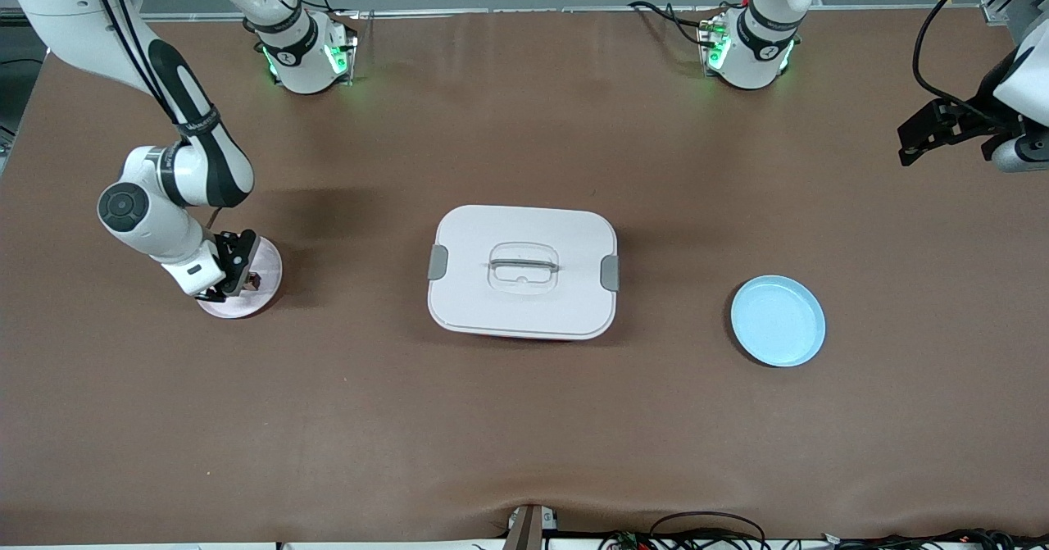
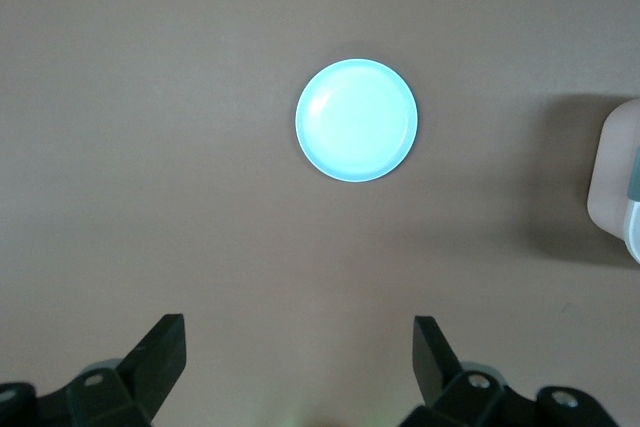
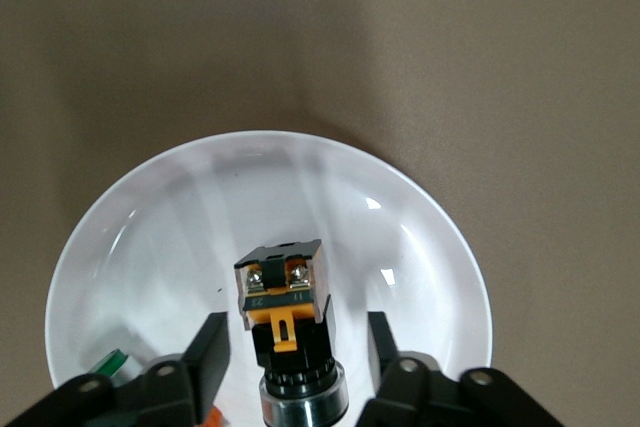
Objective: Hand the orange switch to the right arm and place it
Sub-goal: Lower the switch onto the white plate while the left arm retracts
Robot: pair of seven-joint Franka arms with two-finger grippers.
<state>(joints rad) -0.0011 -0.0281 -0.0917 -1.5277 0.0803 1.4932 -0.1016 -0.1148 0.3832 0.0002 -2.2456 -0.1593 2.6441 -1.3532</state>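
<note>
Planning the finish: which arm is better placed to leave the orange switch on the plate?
Right. Its hand is over the white plate, fingers apart around the orange switch; the left hand waits high.

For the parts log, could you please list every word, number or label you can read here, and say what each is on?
"23": apparently printed, upside down as shown, on the orange switch, near its terminal screws; uncertain.
A second mark beside it: too small to read.
Band lettering on the right arm: too blurred to read.
Nothing legible on the white box or blue plate.

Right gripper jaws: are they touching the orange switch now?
Apart. In the right wrist view the orange switch stands in the white plate, with plate showing on both sides between it and the right gripper jaws.
</note>
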